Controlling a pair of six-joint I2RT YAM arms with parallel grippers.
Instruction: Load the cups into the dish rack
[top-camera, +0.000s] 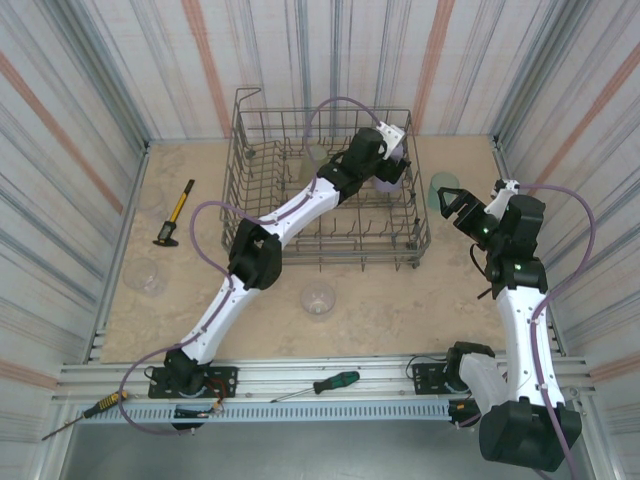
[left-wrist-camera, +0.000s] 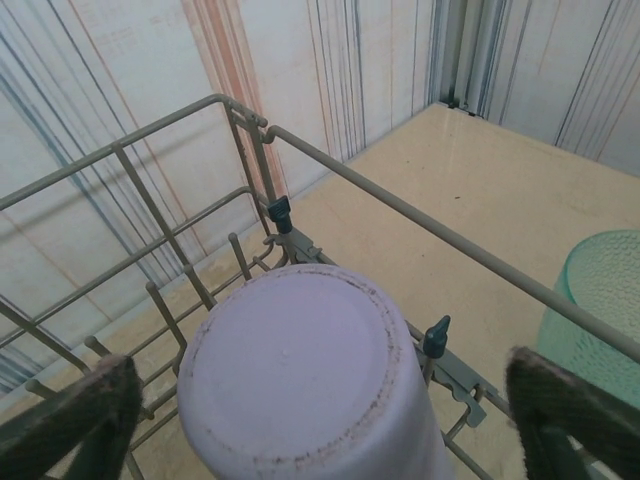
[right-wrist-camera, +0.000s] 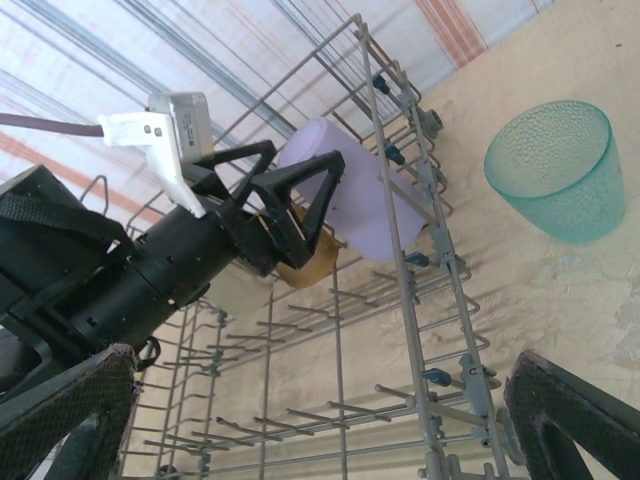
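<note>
The 2 dark padded fingers (left-wrist-camera: 75, 415) of the left claw (left-wrist-camera: 320, 420) stand at the lower corners of the left wrist view. Between them is a lavender opaque plastic cup (left-wrist-camera: 300, 380), turned bottom up. There is a gap between the cup and each finger, so this claw is spread wide and grips nothing.

The cup sits inside the large grey wire dish rack (top-camera: 260, 150), in its far right part, just beside the right wall. In the right wrist view an amber-brown cup (right-wrist-camera: 305, 265) is close to the lavender one inside the rack, and the left claw hides part of it. A pale yellow-green cup (top-camera: 315, 155) is also in the rack, near the far wall.

A teal-green dimpled cup (right-wrist-camera: 550, 170) stands upright on the beige desk (top-camera: 400, 310), just outside the right wall of the rack. The right claw (top-camera: 455, 200) hangs above the desk near this cup. Its jaws are wide apart and nothing is between them.

2 clear cups are on the desk outside the rack: 1 (top-camera: 318, 298) in front of it and 1 (top-camera: 145, 277) far to the left. A hammer with a yellow and black handle (top-camera: 175, 212) lies left of the rack. A screwdriver with a green handle (top-camera: 335, 382) lies on the metal rail between the arm bases.
</note>
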